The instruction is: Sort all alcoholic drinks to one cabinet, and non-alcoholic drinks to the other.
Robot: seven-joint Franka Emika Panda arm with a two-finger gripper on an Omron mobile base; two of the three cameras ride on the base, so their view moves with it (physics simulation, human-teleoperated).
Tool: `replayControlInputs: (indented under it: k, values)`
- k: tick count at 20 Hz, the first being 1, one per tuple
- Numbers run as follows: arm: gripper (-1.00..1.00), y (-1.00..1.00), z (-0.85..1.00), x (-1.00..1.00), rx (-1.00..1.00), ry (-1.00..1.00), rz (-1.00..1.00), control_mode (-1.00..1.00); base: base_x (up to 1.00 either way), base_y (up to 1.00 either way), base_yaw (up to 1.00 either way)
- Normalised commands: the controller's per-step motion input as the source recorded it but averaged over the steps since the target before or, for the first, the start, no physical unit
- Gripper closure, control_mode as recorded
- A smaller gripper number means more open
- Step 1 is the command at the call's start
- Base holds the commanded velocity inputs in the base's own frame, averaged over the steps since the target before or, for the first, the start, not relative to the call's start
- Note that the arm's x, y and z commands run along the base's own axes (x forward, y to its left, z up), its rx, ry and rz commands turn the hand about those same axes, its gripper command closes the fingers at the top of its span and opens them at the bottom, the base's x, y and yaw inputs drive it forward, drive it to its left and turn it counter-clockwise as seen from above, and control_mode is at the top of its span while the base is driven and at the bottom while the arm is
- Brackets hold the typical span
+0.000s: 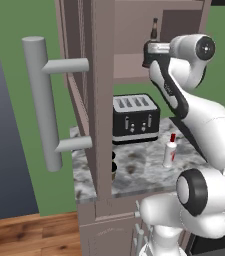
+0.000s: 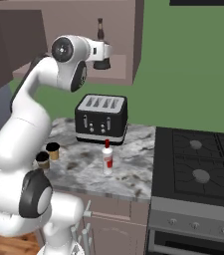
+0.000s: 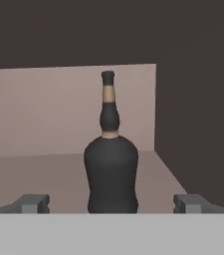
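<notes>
A squat black bottle (image 3: 111,169) with a thin brown neck stands upright on the open wall cabinet's shelf (image 3: 44,172). My gripper (image 3: 112,203) is open around its upper body, and both fingers stand well apart from its sides. The base views show the same bottle (image 1: 154,29) (image 2: 100,29) just past the gripper (image 1: 151,56) (image 2: 103,56) on the cabinet shelf (image 1: 129,65) (image 2: 121,69). A slim white bottle with a red cap (image 1: 170,150) (image 2: 107,158) stands on the counter. Two small tan cups (image 2: 53,150) (image 2: 43,159) sit at the counter's left; one cup (image 1: 113,169) is partly hidden by the door.
The cabinet door (image 1: 96,100) hangs open with its thick grey bar handle (image 1: 41,100) towards me. A black four-slot toaster (image 1: 135,117) (image 2: 101,118) sits under the cabinet on the marble counter (image 2: 133,169). A stove (image 2: 203,164) lies to the right.
</notes>
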Motion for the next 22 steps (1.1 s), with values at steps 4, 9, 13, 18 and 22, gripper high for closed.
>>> replayControlInputs:
  k: [4, 9, 13, 18, 22]
  values:
    - [-1.00, 0.00, -0.02, -0.62, 0.00, 0.00, 0.01, -1.00, 0.00, 0.00, 0.00]
    - [-1.00, 0.00, 0.00, -0.55, 0.00, 0.03, 0.00, -1.00, 0.00, 0.00, 0.00]
    - [-1.00, 0.00, -0.03, -0.45, 0.00, 0.10, 0.00, -1.00, 0.00, 0.00, 0.00]
    - [-1.00, 0.00, -0.12, -0.39, 0.00, 0.16, 0.00, -1.00, 0.00, 0.00, 0.00]
    - [-1.00, 0.00, -0.23, -0.33, 0.00, 0.13, 0.01, -1.00, 0.00, 0.00, 0.00]
